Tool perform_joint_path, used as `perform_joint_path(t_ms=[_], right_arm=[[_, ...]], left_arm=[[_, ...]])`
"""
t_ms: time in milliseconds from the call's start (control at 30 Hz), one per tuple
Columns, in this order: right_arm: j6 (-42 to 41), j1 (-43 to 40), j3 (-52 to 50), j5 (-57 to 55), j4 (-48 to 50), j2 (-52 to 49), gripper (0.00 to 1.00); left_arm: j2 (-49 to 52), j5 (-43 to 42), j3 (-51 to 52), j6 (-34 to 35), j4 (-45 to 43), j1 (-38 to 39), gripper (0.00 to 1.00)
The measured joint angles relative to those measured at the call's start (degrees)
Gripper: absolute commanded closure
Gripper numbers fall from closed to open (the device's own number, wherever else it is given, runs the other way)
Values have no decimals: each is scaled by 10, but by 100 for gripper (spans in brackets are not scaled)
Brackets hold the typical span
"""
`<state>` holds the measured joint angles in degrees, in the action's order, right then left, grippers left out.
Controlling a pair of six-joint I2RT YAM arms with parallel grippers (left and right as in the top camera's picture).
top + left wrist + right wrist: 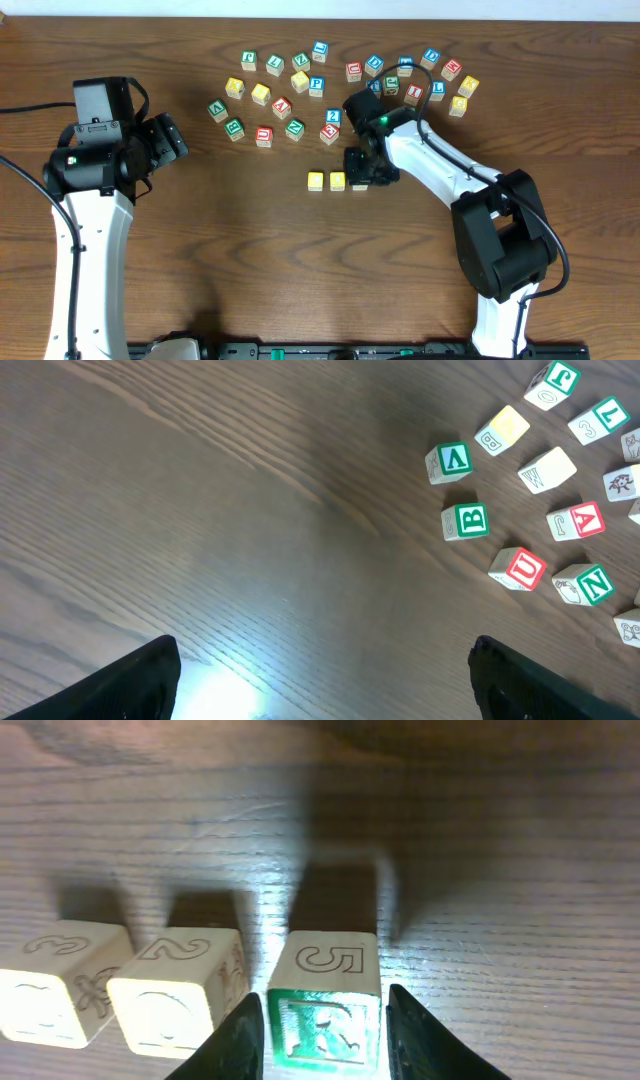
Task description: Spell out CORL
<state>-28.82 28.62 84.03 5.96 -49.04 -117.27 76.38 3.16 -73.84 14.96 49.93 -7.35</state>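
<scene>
The word is about three letters along, by my judgement. Just toward 6 o'clock of the table's centre, a short row runs from 9 to 3 o'clock: the first yellow-topped cube, the second yellow-topped cube just beside it, and at the 3 o'clock end the R cube, green letter up, resting on the wood in line with them. The right gripper straddles that cube, its jaws close against both flanks. Whether they are pinching it or have let go, I cannot tell. The L cube, blue-lettered as far as I can read it, lies loose at 2 o'clock of the row, on the 3 o'clock side of the heap of spare cubes across the 12 o'clock edge. Fetching it and setting it at the 3 o'clock end is what is left. The left gripper hangs at 9 o'clock with its jaws spread wide on nothing. No container is in view, and every cube lies on bare table.
</scene>
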Motion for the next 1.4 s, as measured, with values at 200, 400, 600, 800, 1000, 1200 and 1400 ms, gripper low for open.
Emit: perform_joint_path(t_ms=[200,400,600,800,1000,1200,1400], right_arm=[[15,-6,33,-1,-40,0,60],[37,-20,71,-4,-81,0,57],[56,-22,122,-4,-116,-1,53],[70,-26,175,-4,-143,-1,51],[85,-42,217,-4,-164,-1,48],[99,-67,257,-4,-187,-1,41],[112,-94,282,-4,-201,-1,35]], left_arm=[[0,0,0,0,0,0,9],[0,0,0,0,0,0,9],[0,0,0,0,0,0,9],[0,0,0,0,0,0,9],[0,0,0,0,0,0,9],[0,0,0,0,0,0,9],[0,0,0,0,0,0,9]])
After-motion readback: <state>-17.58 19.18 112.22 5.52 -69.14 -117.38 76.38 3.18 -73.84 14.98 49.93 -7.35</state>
